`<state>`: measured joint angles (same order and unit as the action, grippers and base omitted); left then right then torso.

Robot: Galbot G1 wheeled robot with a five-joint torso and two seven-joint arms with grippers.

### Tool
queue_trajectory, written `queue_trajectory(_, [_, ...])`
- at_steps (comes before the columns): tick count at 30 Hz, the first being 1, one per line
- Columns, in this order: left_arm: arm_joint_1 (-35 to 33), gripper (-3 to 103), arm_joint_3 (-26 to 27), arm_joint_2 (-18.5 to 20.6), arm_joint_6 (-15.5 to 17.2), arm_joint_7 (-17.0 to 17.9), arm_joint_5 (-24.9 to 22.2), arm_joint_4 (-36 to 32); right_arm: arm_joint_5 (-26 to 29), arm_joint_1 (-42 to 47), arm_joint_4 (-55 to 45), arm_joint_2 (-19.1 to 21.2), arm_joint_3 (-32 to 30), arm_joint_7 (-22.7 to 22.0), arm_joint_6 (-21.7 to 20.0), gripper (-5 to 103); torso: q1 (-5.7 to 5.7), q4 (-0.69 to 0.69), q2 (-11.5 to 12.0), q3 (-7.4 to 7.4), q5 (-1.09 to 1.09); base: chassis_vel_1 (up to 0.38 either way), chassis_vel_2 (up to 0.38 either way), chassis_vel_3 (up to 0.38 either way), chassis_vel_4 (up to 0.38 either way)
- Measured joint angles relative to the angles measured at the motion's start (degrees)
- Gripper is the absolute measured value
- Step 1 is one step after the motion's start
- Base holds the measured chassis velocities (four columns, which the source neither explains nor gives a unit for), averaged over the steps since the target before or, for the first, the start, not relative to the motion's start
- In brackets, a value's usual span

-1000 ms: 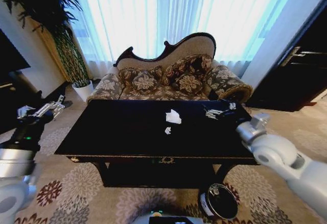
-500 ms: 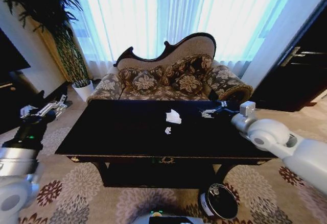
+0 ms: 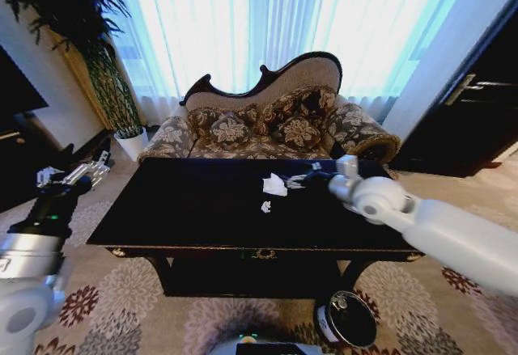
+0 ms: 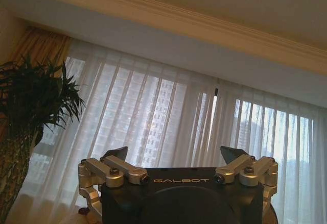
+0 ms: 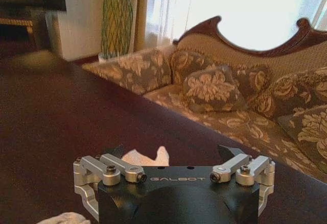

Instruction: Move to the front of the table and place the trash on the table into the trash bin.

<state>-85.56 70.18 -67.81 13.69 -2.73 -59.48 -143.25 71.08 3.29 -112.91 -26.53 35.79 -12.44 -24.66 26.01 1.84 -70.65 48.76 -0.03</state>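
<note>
Reaching over the table (image 3: pixel 162 209) with the right gripper (image 3: pixel 298 181), jaws spread wide and empty, fingertips just beside the tissue (image 3: pixel 274 184), which sits near the table's middle, toward the sofa (image 3: pixel 267 124) side. Same tissue (image 5: pixel 145 157) peeking up between the fingers in the right wrist view, so lined up pretty well. Looks feather-light and squishy, so probably no force needed; pinching the crumpled peak on top seems the safest bet, since a low grab could just skid it along that glossy top. Scrap (image 3: pixel 265 206) lying just in front of the tissue, tiny and crumpled, likely a pain to pick off a slick surface. Bin (image 3: pixel 348 320) down on the carpet in front of the table, right of its middle. Left gripper (image 3: pixel 77 174) parked off the table's left end, jaws apart, holding nothing. Nothing blocking the way to the tissue.
</note>
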Motion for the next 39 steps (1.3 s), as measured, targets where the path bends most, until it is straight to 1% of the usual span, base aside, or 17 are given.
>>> queue_trajectory(2, [0.0, 100, 0.3, -0.1, 0.0, 0.0, -0.1, 0.0, -0.1, -2.4, 1.3, -1.2, 2.4, -0.1, -1.7, 100, 0.0, 0.0, 0.0, 0.0, 0.0, 0.0, 0.0, 0.0, 0.0])
queue_trajectory(3, [0.0, 100, 0.3, -0.1, 0.0, 0.0, -0.1, 0.0, -0.1, -2.4, 1.3, -1.2, 2.4, -0.1, -1.7, 100, 0.0, 0.0, 0.0, 0.0, 0.0, 0.0, 0.0, 0.0, 0.0])
queue_trajectory(6, [0.1, 100, 0.5, -0.1, 0.0, 0.0, -0.1, 0.0, 0.7, -5.2, 3.2, -3.3, 4.8, -0.6, -5.0, 100, -0.01, 0.02, 0.0, 0.0, 0.02, 0.0, 0.0, 0.0, 0.0])
queue_trajectory(8, [0.1, 100, 0.5, 0.0, 0.0, 0.0, -0.1, 0.0, 1.0, -5.5, 3.5, -3.7, 5.2, -0.9, -5.5, 100, -0.01, 0.02, 0.0, 0.0, 0.02, 0.0, 0.0, 0.0, 0.0])
queue_trajectory(10, [0.4, 100, 0.4, 0.0, 0.0, 0.0, -0.1, 0.0, 1.5, -6.4, 4.7, -5.1, 6.2, -1.7, -7.4, 100, -0.01, 0.02, 0.0, 0.0, 0.01, 0.0, 0.0, 0.0, 0.0])
queue_trajectory(13, [0.6, 100, 0.0, 0.1, 0.0, 0.0, 0.0, 0.0, 2.4, -6.5, 5.8, -6.3, 6.6, -2.2, -9.0, 100, 0.0, 0.01, 0.0, 0.0, 0.01, 0.0, 0.0, 0.0, 0.0])
queue_trajectory(18, [0.8, 100, -0.4, 0.0, 0.0, -0.1, 0.5, 0.0, 4.8, -6.1, 6.0, -6.7, 6.6, -2.6, -10.4, 100, -0.01, 0.03, 0.0, 0.0, 0.02, 0.0, 0.0, 0.0, 0.0])
queue_trajectory(27, [1.0, 100, -1.1, -0.1, -0.1, -0.1, 1.1, 0.2, 4.8, -4.3, 6.0, -7.0, 6.4, -3.2, -11.3, 100, -0.01, 0.02, 0.0, -0.01, 0.02, 0.0, 0.0, 0.0, 0.0])
queue_trajectory(28, [1.0, 100, -1.1, 0.0, -0.1, -0.1, 1.1, 0.2, 4.8, -4.1, 5.9, -7.0, 6.3, -3.2, -11.3, 102, -0.01, 0.02, 0.0, -0.01, 0.02, 0.0, 0.0, 0.0, 0.0])
queue_trajectory(29, [1.0, 100, -1.1, 0.0, -0.1, -0.1, 1.1, 0.2, 4.8, -4.1, 5.9, -7.0, 6.3, -3.2, -11.3, 102, -0.01, 0.02, 0.0, -0.01, 0.02, 0.0, 0.0, 0.0, 0.0])
queue_trajectory(31, [1.0, 100, -0.8, 0.1, -0.1, -0.1, 1.1, 0.2, 4.7, -3.6, 5.8, -6.8, 6.0, -2.9, -10.9, 94, -0.01, 0.02, 0.0, -0.01, 0.02, 0.0, 0.0, 0.0, 0.0])
queue_trajectory(32, [0.9, 100, -0.8, 0.1, -0.1, -0.1, 1.1, 0.2, 4.6, -3.5, 5.7, -6.8, 5.9, -2.8, -10.8, 94, -0.01, 0.02, 0.0, -0.01, 0.02, 0.0, 0.0, 0.0, 0.0])
queue_trajectory(34, [0.8, 100, -0.6, 0.2, -0.2, -0.1, 1.0, 0.2, 4.4, -2.8, 5.7, -6.5, 5.4, -2.2, -10.1, 83, -0.01, 0.02, 0.0, -0.01, 0.02, 0.0, 0.0, 0.0, 0.0])
queue_trajectory(35, [0.8, 100, -0.6, 0.2, -0.2, -0.1, 1.0, 0.2, 4.4, -2.8, 5.7, -6.5, 5.4, -2.2, -10.1, 83, -0.01, 0.02, 0.0, -0.01, 0.02, 0.0, 0.0, 0.0, 0.0])
queue_trajectory(38, [0.6, 100, -0.3, 0.2, -0.2, -0.1, 0.9, 0.1, 3.9, -1.6, 5.5, -6.1, 4.1, -0.9, -9.6, 66, -0.01, 0.02, 0.0, -0.01, 0.02, 0.0, 0.0, 0.0, 0.0])
queue_trajectory(39, [0.6, 100, -0.3, 0.2, -0.2, -0.1, 0.9, 0.1, 3.9, -1.6, 5.5, -6.1, 4.1, -0.9, -9.6, 66, -0.01, 0.02, 0.0, -0.01, 0.02, 0.0, 0.0, 0.0, 0.0])
